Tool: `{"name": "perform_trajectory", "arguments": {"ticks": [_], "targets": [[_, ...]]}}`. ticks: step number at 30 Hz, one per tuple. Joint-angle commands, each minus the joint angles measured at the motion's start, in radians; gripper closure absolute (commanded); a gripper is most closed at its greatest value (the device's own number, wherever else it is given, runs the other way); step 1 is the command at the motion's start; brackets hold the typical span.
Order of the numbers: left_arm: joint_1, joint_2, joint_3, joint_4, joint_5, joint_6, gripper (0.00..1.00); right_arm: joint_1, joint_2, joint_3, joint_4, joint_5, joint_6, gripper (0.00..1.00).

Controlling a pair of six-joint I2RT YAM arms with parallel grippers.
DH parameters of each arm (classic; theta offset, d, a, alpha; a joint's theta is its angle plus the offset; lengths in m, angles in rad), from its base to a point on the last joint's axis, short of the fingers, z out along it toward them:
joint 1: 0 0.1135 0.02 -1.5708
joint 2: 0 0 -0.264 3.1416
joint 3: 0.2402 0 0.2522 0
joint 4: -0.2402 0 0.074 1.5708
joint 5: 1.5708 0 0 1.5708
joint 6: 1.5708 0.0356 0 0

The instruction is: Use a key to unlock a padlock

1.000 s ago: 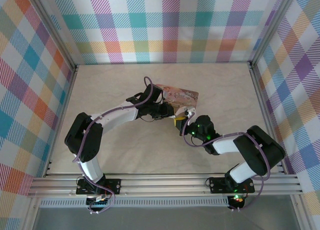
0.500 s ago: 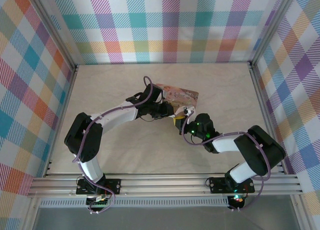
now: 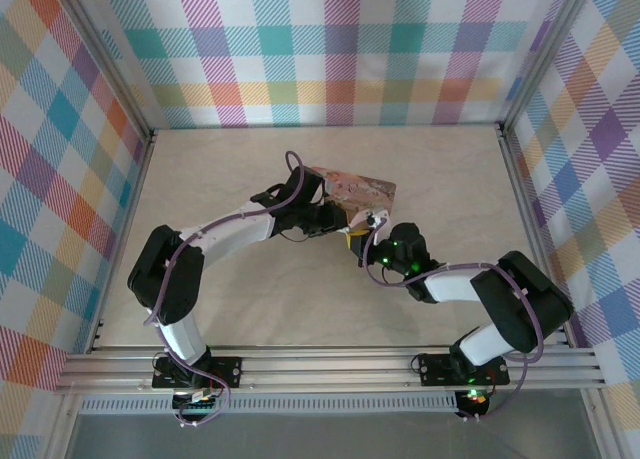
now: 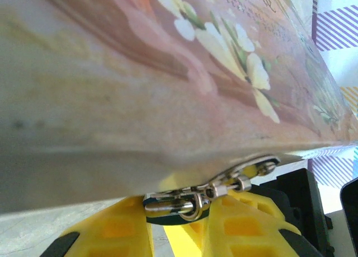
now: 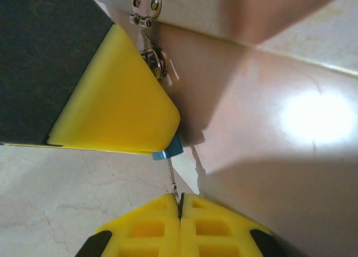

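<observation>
We note: pink rectangular illustrated box (image 4: 168, 83), white flower print; tiny blue-and-silver metal padlock (image 5: 166, 152); thin silver metal key (image 5: 173, 183); yellow plastic fingers (image 5: 140, 226).

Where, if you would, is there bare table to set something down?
Free: far strip between box and back wall, table left of the left arm, stretch toward the right wall. Crowded: mid-table, where left gripper, holding the padlock, meets right gripper, holding the key.

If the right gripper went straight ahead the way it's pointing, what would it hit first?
Probably the tiny blue-and-silver padlock, right at the tip of its thin metal key and held by the left gripper.
</observation>
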Motion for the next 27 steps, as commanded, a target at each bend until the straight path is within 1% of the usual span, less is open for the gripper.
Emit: {"name": "perform_trajectory", "arguments": {"ticks": [1,8,15,19,23,27], "targets": [[-0.026,-0.037,0.003,-0.006,0.101,0.003,0.83,-0.013,-0.018,0.075,0.109,0.018,-0.057,0.98],[-0.026,-0.037,0.006,-0.014,0.099,0.008,0.83,-0.041,0.000,0.070,0.134,0.000,-0.052,0.98],[-0.026,-0.026,0.001,0.005,0.093,-0.007,0.84,-0.051,-0.015,0.095,0.131,-0.125,-0.004,0.98],[-0.026,-0.025,-0.002,0.015,0.093,-0.011,0.84,-0.049,-0.014,0.098,0.112,-0.105,-0.010,0.99],[-0.025,-0.026,-0.002,0.009,0.098,-0.012,0.84,-0.051,0.002,0.101,0.131,-0.079,-0.023,0.99],[-0.026,-0.025,-0.004,0.006,0.096,-0.012,0.84,-0.050,0.005,0.123,0.133,-0.078,-0.039,0.99]]}}
